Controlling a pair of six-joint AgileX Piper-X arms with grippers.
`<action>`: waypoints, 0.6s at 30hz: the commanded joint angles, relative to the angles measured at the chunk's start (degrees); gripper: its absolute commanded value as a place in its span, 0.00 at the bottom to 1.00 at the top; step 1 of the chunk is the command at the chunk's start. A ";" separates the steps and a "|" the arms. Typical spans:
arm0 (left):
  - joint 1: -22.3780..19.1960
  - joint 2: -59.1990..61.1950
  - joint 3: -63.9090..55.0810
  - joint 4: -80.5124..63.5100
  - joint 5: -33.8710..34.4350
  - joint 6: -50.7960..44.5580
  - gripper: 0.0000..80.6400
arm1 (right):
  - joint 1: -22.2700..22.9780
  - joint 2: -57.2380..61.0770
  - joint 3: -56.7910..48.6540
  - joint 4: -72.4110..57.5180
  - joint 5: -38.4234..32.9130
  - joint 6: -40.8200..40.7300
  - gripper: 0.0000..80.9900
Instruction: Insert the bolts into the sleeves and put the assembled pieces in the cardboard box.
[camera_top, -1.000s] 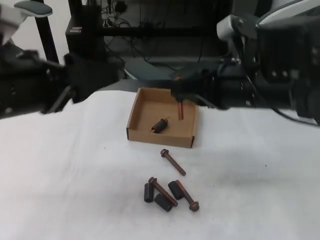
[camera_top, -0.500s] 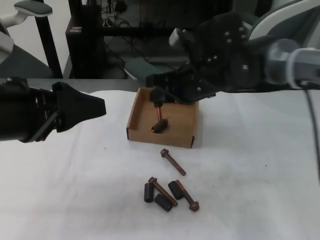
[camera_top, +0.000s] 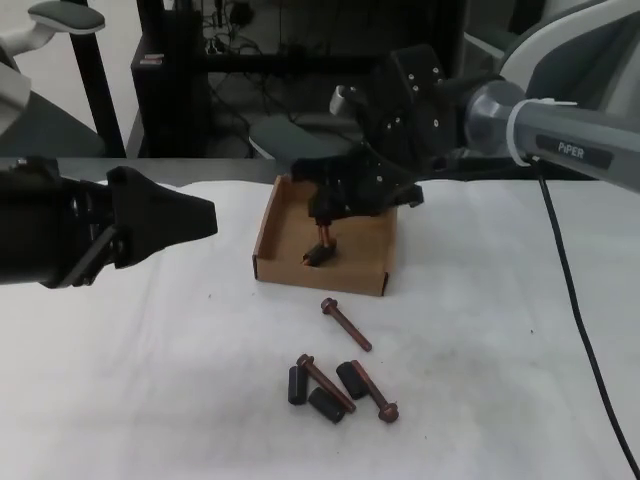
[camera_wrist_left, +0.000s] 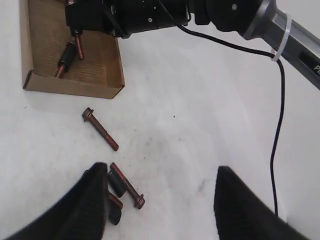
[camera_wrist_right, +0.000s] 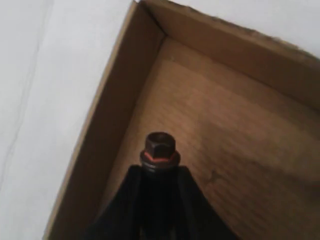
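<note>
My right hand (camera_top: 325, 224) is clamped on a bolt (camera_wrist_right: 160, 147), head up, over the cardboard box (camera_top: 320, 276). An assembled piece (camera_top: 319, 252) lies on the box floor. In the high view the right arm's bulk covers the box's far wall. The right wrist view gives me the bolt head just above the fingers (camera_wrist_right: 127, 200). My left hand (camera_wrist_left: 160, 200), fingers apart, looks across loose bolts (camera_wrist_left: 101, 129) and sleeves (camera_top: 296, 384) on the surface (camera_top: 150, 380).
</note>
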 joint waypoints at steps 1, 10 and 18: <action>0.15 -0.71 -0.42 -0.39 0.37 0.41 0.76 | -1.13 0.84 -1.99 4.02 1.82 -0.29 0.01; 0.15 -0.71 -0.42 -2.51 0.37 0.41 0.76 | -1.54 0.87 -2.15 7.01 2.89 -4.55 0.22; 0.15 -0.71 -0.42 -2.90 0.37 0.41 0.76 | -1.54 0.77 -3.43 10.59 2.47 -4.12 0.70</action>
